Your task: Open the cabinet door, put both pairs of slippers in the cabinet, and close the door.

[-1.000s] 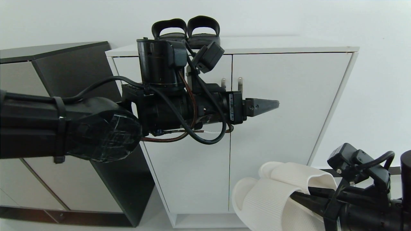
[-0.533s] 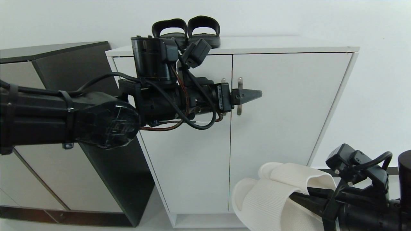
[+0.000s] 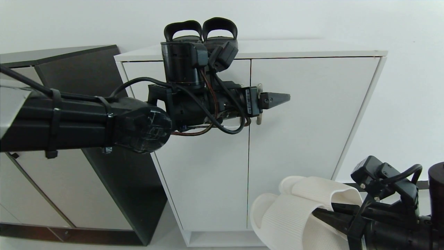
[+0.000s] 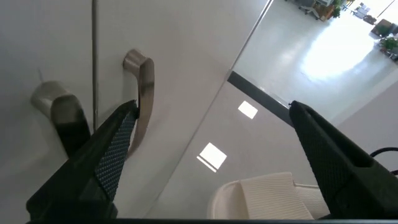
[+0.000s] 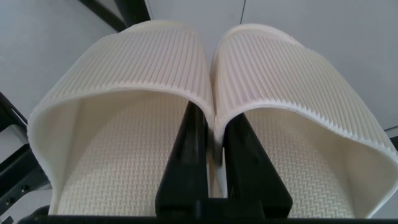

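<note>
The white cabinet (image 3: 305, 114) stands with both doors shut. A black pair of slippers (image 3: 201, 31) rests on its top, partly hidden by my left arm. My left gripper (image 3: 275, 99) is level with the two metal door handles (image 3: 258, 119). In the left wrist view it (image 4: 211, 109) is open, and the right door's handle (image 4: 143, 87) sits right beside one finger (image 4: 106, 162); contact cannot be told. My right gripper (image 3: 322, 213), low at the right, is shut on the white pair of slippers (image 3: 295, 208), pinching their inner walls (image 5: 211, 118) together.
A dark cabinet (image 3: 69, 69) stands against the white cabinet's left side. A plain white wall (image 3: 409, 104) lies behind and to the right. Glossy floor (image 4: 323, 56) stretches away beyond the cabinet's right side.
My left gripper has drawn in from the right door's panel to the handles. The right arm has stayed put with the white slippers.
</note>
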{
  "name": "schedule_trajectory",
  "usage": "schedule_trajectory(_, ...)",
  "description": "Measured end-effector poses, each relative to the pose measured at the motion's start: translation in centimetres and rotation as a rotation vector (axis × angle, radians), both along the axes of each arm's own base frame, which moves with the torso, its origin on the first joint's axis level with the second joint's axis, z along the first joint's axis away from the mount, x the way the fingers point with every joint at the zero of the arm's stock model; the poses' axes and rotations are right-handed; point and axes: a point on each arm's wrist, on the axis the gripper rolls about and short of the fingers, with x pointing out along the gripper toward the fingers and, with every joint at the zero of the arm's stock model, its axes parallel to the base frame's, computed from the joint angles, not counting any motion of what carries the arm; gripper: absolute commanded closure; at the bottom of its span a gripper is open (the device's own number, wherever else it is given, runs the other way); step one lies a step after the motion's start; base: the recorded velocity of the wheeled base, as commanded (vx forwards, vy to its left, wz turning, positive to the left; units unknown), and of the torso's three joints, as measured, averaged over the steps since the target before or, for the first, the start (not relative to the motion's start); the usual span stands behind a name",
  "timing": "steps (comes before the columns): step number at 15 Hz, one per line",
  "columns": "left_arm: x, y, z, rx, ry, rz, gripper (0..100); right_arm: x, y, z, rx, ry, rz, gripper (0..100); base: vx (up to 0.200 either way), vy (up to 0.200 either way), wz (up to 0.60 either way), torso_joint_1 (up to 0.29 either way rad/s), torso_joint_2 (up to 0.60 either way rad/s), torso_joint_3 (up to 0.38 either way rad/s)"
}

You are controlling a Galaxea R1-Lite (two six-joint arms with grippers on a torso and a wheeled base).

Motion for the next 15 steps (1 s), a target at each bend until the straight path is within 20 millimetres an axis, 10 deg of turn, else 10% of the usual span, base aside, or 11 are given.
schedule_trajectory(1,0.2,-0.2,-0.2,0.002,0.002,0.0,0,0.0,0.0,0.0,0.002,0.002,0.006,100,0.0,0.0,0.0,0.0,0.0,0.0)
schedule_trajectory(2,0.3,-0.3,-0.4,0.004,0.005,0.001,100,0.0,0.0,0.0,0.007,0.007,0.022,100,0.0,0.0,0.0,0.0,0.0,0.0)
schedule_trajectory(15,-3.2,0.1,-0.4,0.023,0.035,-0.05,100,-2.2,-1.3,-1.5,-0.012,0.029,0.307,100,0.0,0.0,0.0,0.0,0.0,0.0)
